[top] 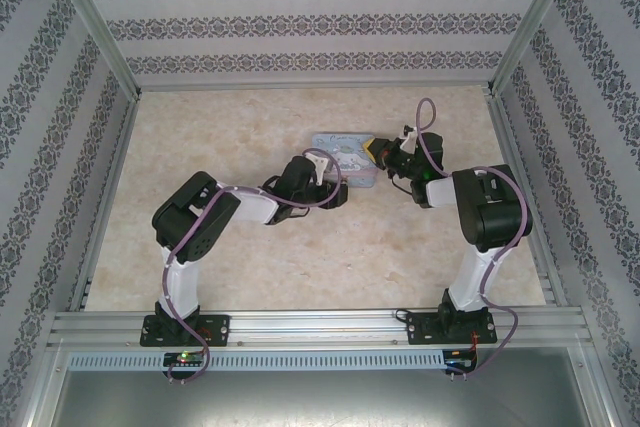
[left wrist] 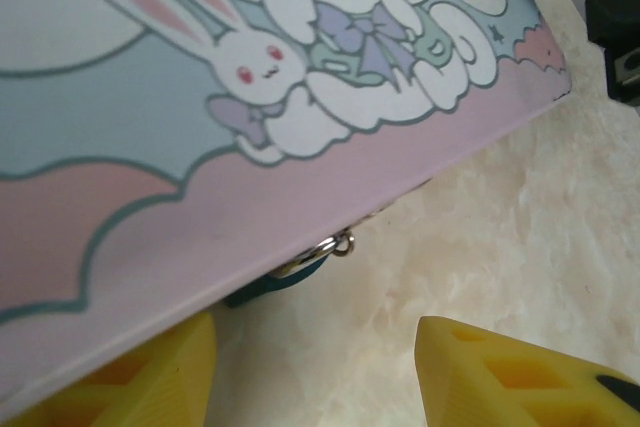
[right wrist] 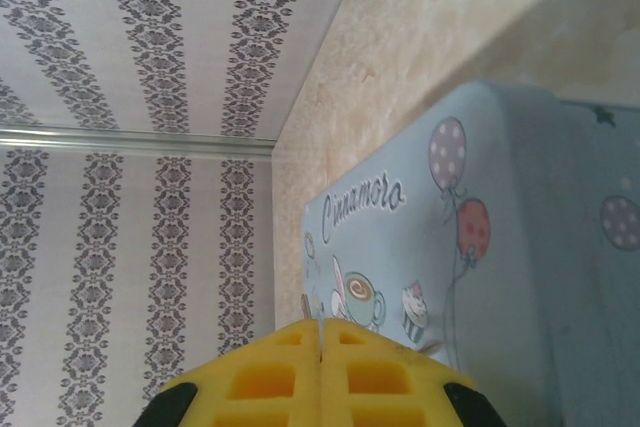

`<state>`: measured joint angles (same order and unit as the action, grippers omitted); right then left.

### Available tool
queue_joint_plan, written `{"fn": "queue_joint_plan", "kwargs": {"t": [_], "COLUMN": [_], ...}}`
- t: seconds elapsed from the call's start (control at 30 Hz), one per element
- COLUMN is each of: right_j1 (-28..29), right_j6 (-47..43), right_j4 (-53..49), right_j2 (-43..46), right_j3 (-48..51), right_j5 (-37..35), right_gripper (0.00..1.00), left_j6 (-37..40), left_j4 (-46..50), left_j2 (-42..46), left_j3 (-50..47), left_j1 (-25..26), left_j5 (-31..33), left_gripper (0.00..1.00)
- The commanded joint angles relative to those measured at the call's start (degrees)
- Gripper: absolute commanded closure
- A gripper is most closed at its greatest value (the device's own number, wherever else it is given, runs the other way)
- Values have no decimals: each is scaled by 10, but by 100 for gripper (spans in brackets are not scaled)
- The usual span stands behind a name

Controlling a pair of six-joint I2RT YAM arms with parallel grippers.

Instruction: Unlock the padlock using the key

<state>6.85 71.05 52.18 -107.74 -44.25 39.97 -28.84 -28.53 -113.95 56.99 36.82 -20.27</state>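
The pale-blue cartoon tin (top: 345,159) lies mid-table. In the left wrist view the teal padlock (left wrist: 268,286) peeks out from under the edge of the tin (left wrist: 250,97), and its thin metal shackle (left wrist: 335,245) hooks through a small ring. My left gripper (left wrist: 315,387) is open just below it, with one yellow finger (left wrist: 130,377) against the tin's edge and the other finger (left wrist: 520,377) over bare table. My right gripper (right wrist: 320,325) is shut beside the tin's right side (right wrist: 500,247). A thin sliver, apparently the key (right wrist: 318,319) edge-on, pokes out between its pads.
Patterned walls and metal frame posts (top: 100,37) enclose the marbled table (top: 200,137). The two grippers (top: 325,185) (top: 385,152) flank the tin closely. Open table lies to the left and behind the tin.
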Motion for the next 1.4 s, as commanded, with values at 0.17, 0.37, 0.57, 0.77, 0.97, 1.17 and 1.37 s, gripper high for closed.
{"fn": "queue_joint_plan", "kwargs": {"t": [0.17,0.37,0.57,0.77,0.97,1.17,1.37], "right_j1": [-5,-5,-5,-5,-5,-5,-5], "right_j6": [-3,-4,-5,-5,-6,-9,-11], "right_j4": [16,16,15,13,12,12,12], "right_j2": [-15,-16,-17,-17,-23,-29,-29], "right_j3": [10,14,15,15,16,18,23], "right_j5": [4,6,6,6,6,5,5], "right_gripper": [100,100,100,100,100,100,100], "left_j6": [53,75,79,79,44,-30,-108], "left_j4": [42,40,23,9,-15,-78,-151], "left_j2": [-28,-39,-58,-76,-91,-97,-113], "left_j3": [43,44,44,55,85,81,67], "left_j1": [15,25,32,34,35,32,23], "left_j5": [28,74,101,117,37,-23,-39], "left_gripper": [45,44,43,43,42,42,42]}}
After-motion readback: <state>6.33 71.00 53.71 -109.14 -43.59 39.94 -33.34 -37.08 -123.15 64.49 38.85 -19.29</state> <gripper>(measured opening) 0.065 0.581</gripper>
